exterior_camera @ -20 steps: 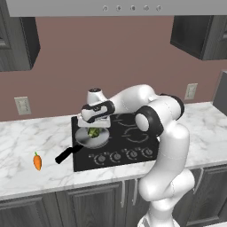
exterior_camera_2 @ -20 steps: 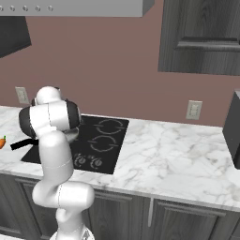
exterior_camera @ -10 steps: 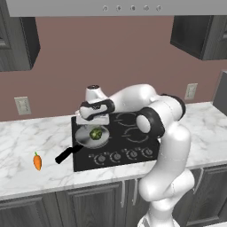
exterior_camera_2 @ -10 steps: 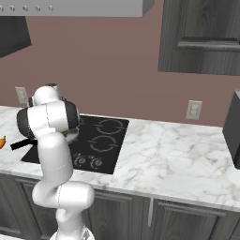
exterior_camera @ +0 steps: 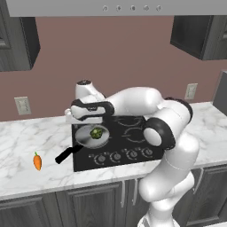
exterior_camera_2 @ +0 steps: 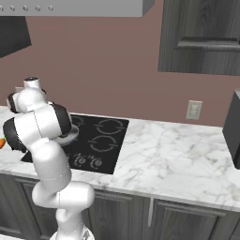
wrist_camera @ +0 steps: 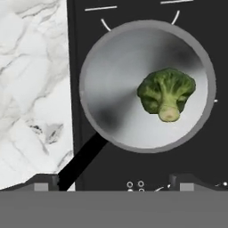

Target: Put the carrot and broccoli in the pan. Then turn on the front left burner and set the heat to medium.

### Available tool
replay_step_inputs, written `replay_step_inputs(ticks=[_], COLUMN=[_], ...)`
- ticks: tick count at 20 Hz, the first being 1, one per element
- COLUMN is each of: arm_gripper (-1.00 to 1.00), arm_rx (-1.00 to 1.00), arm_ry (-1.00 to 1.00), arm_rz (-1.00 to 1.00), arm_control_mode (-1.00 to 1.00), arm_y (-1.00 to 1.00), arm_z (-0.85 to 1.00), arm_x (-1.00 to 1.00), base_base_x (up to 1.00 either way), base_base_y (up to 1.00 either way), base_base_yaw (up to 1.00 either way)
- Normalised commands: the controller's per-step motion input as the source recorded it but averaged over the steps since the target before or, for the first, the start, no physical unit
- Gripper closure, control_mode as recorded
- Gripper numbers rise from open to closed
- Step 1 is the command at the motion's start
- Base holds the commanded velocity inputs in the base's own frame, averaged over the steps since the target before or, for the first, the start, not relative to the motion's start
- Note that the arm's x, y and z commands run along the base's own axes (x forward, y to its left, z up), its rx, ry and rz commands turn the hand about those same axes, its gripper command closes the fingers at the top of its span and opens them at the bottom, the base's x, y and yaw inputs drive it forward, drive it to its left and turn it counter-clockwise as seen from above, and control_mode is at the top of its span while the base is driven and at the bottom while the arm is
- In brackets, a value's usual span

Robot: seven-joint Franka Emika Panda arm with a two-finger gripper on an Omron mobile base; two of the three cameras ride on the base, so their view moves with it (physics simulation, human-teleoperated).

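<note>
End effector (exterior_camera: 94, 120) up over the front-left corner of the black cooktop (exterior_camera: 128, 137), pointing straight down, jaws spread wide and gripping nothing. Directly below it, the pan (exterior_camera: 91, 137), silver and round, sitting on the front-left burner. Inside the pan, the broccoli (exterior_camera: 95, 132), free of the fingers, lying loose on the metal.

From the hand view, looking down: pan (wrist_camera: 102, 111) almost centred beneath the end effector, broccoli (wrist_camera: 166, 93) resting right of the pan's middle, stalk end toward the finger tips, dark bumpy crown away from them. Black handle (wrist_camera: 82, 161) running from the pan's rim back toward the near-left finger tip, crossing the cooktop edge where the marble desk (wrist_camera: 33, 89) begins.

And the carrot (exterior_camera: 37, 161): well apart from the end effector, off to its left in the left base view, lying on the desk (exterior_camera: 26, 146) beyond the tip of the handle (exterior_camera: 66, 154), not touching pan or cooktop. Row of knobs (exterior_camera: 119, 155) along the cooktop's front edge, below and nearer the robot than the end effector.
</note>
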Motion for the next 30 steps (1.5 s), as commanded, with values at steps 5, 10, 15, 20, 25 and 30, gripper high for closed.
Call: replay_step_inputs(ticks=[5,10,15,20,25,30], arm_gripper=[-1.0,-1.0,-1.0,-1.0,-1.0,-1.0], arm_rx=[0.02,0.0,0.0,0.02,0.0,0.0], arm_ry=[0.0,0.0,0.0,0.0,0.01,0.02], arm_rz=[0.18,0.21,0.21,0.23,0.14,0.01], arm_control_mode=[-1.0,-1.0,-1.0,-1.0,-1.0,-1.0], arm_y=[0.73,0.74,0.71,0.77,0.6,0.27], arm_z=[0.15,0.26,0.2,0.01,-0.06,-0.09], arm_x=[-0.63,-0.35,-0.1,0.0,0.0,-0.02], base_base_x=[0.0,0.0,0.0,0.0,0.0,0.0], base_base_y=[0.0,0.0,0.0,0.0,0.0,0.0], base_base_yaw=[0.0,0.0,0.0,0.0,0.0,0.0])
